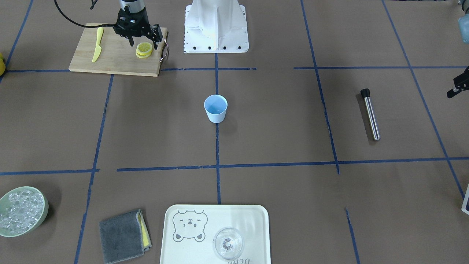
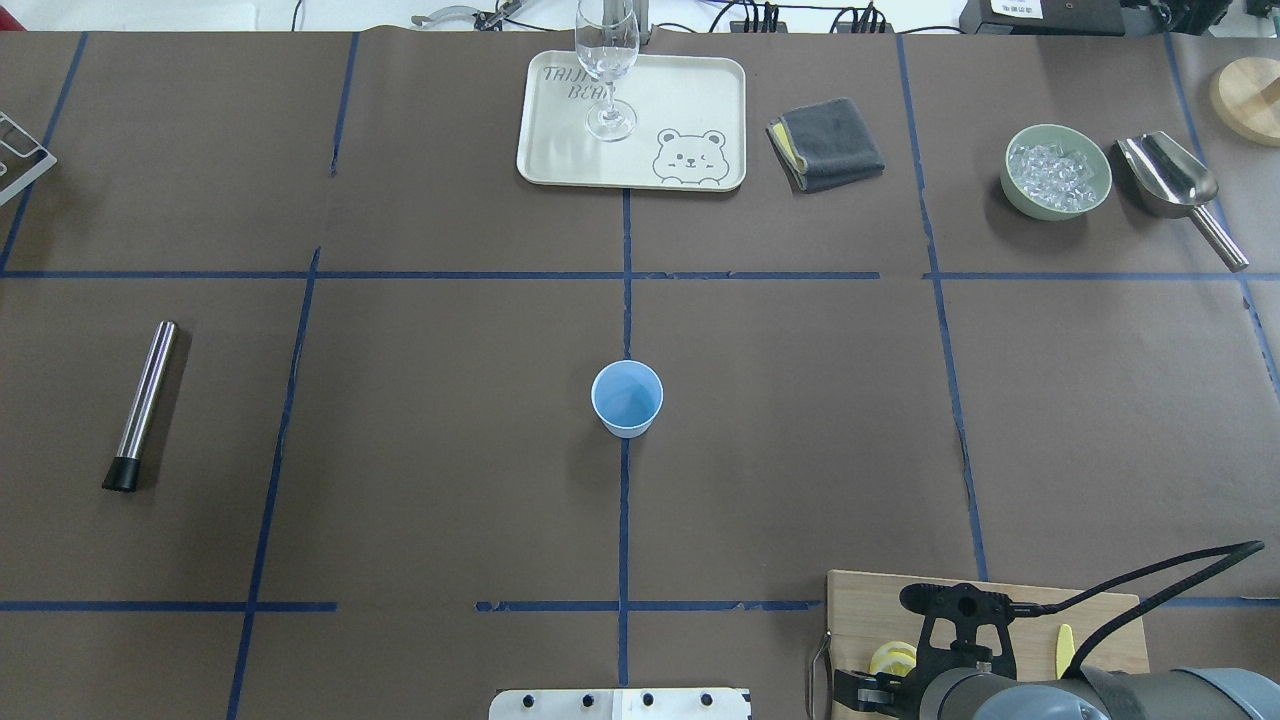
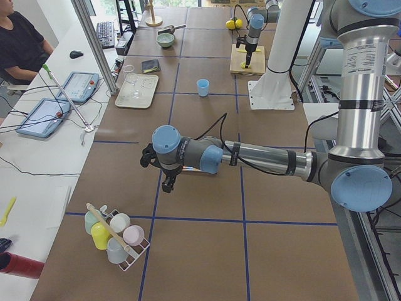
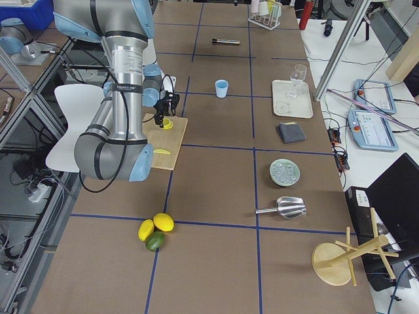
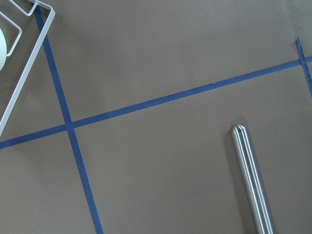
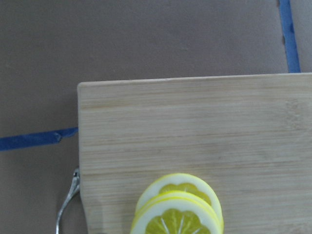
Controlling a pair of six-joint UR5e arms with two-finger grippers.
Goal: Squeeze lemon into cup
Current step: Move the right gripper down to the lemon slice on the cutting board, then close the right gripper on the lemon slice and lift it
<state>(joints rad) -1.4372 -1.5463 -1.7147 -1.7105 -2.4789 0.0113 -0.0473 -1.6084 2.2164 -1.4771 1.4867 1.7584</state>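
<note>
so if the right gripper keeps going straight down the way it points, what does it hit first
Most likely the top lemon slice of the two stacked on the cutting board; the right gripper hangs open, pointing down over them. Depth is unclear, so it might reach the board beside them first.

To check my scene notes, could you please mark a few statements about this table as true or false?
1. The cup stands upright on the table. True.
2. The lemon slices lie inside the cup. False: they are stacked on the cutting board.
3. The right gripper has its jaws open over the lemon slices. True.
4. The glass stands on the cutting board. False: it stands on the tray.
</note>
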